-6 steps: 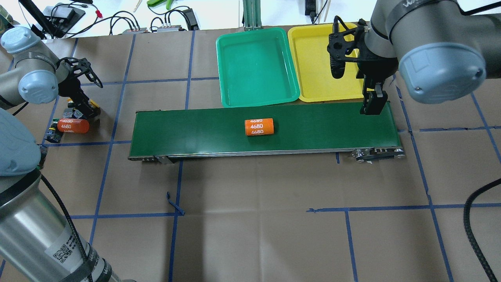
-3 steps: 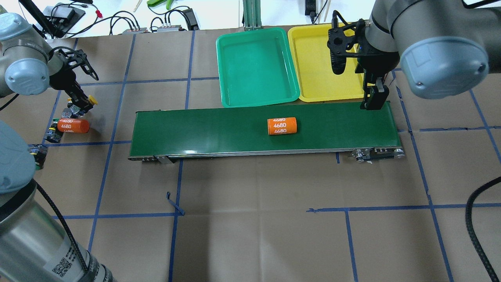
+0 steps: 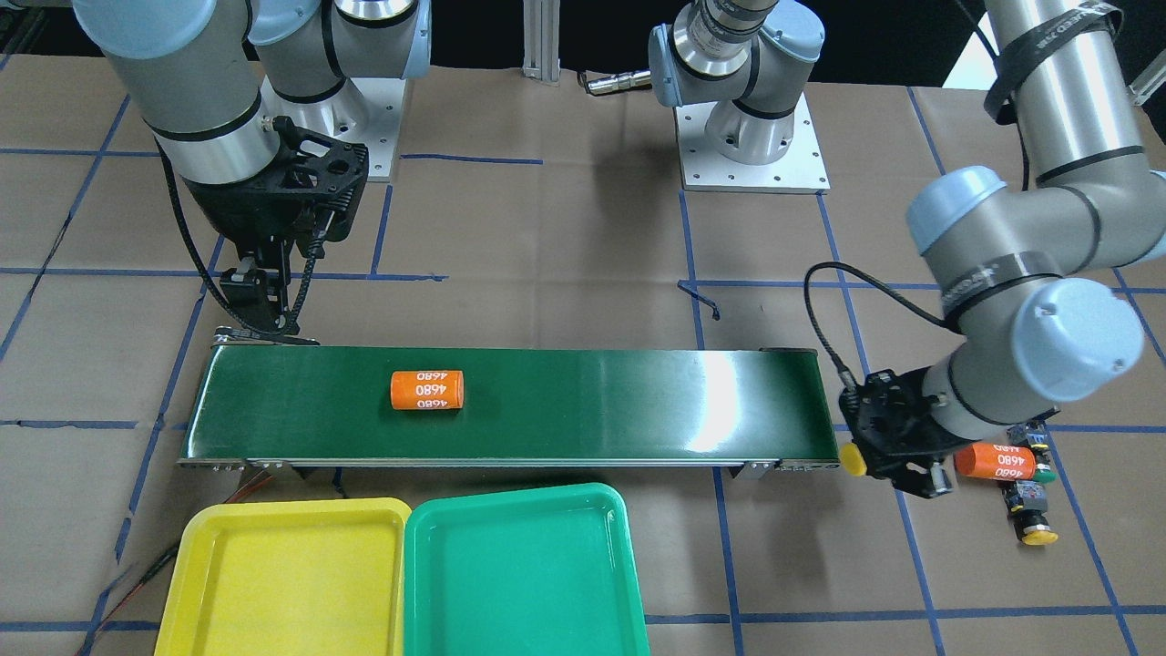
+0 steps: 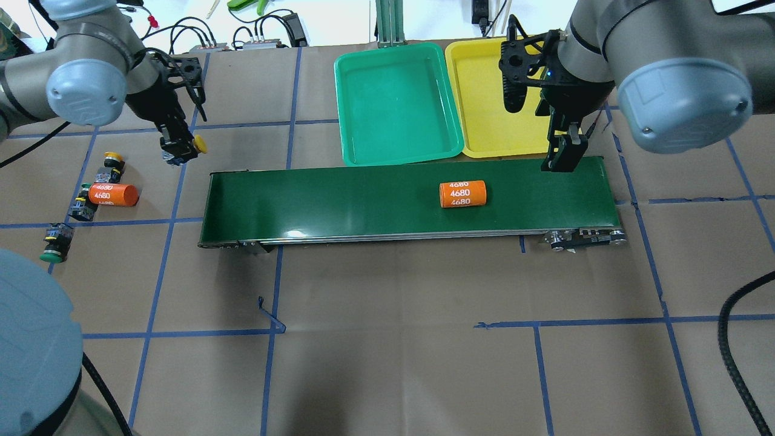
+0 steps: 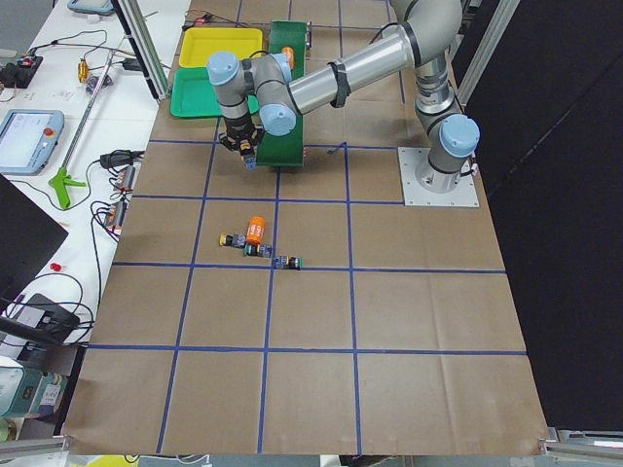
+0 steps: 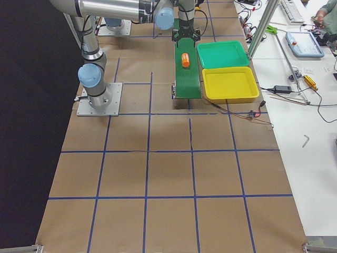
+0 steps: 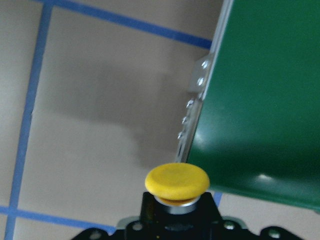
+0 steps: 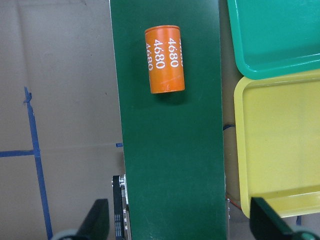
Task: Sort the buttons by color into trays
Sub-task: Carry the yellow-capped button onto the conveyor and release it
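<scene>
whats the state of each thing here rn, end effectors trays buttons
left end effector, shut on yellow button, off the table
right end effector, open, over the belt end
yellow tray, empty
green tray, empty
orange cylinder, on its side on the belt
green button, on its side on the table

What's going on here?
The left gripper is shut on a yellow button, held just beside one end of the belt and not yet over it. The right gripper hangs open above the belt's other end, next to the yellow tray. An orange cylinder lies on the belt. The yellow tray and the green tray are both empty. More buttons and a second cylinder lie on the table at the robot's left.
</scene>
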### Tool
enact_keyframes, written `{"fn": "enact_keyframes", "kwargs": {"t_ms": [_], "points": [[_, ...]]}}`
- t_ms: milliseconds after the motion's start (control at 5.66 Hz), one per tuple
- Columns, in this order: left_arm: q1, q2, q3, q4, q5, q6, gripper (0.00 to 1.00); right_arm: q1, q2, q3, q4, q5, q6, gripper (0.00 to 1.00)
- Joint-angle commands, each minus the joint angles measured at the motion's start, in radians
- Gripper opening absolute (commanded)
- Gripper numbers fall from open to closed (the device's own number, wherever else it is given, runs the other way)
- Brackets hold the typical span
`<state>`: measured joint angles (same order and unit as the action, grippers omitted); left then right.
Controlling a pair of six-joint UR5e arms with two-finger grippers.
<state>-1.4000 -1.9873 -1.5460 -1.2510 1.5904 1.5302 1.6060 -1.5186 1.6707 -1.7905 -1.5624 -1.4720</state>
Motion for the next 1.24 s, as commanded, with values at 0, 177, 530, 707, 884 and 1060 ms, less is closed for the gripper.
{"fn": "enact_keyframes", "kwargs": {"t_ms": [0, 177, 530, 707, 884, 1060], "points": [[-0.109, 0.074, -0.128, 0.001, 0.003, 0.056, 0.0, 0.002, -0.003, 0.0, 0.041, 0.004, -0.002, 1.0], [-0.134, 0.1, -0.203, 0.016, 0.038, 0.07, 0.04, 0.002, -0.005, 0.0, 0.074, 0.004, -0.002, 1.0], [-0.162, 0.119, -0.281, 0.102, 0.043, 0.07, 0.26, 0.002, -0.009, 0.0, 0.089, 0.004, 0.053, 1.0], [-0.156, 0.12, -0.276, 0.099, 0.045, 0.073, 0.98, 0.002, -0.006, 0.0, 0.077, 0.007, 0.099, 1.0], [-0.145, 0.128, -0.254, 0.094, 0.046, 0.07, 0.99, 0.002, 0.001, 0.001, 0.091, -0.004, 0.084, 1.0], [-0.079, 0.13, -0.203, 0.078, 0.056, 0.061, 0.99, 0.002, 0.0, 0.001, 0.1, -0.01, 0.07, 1.0]]}}
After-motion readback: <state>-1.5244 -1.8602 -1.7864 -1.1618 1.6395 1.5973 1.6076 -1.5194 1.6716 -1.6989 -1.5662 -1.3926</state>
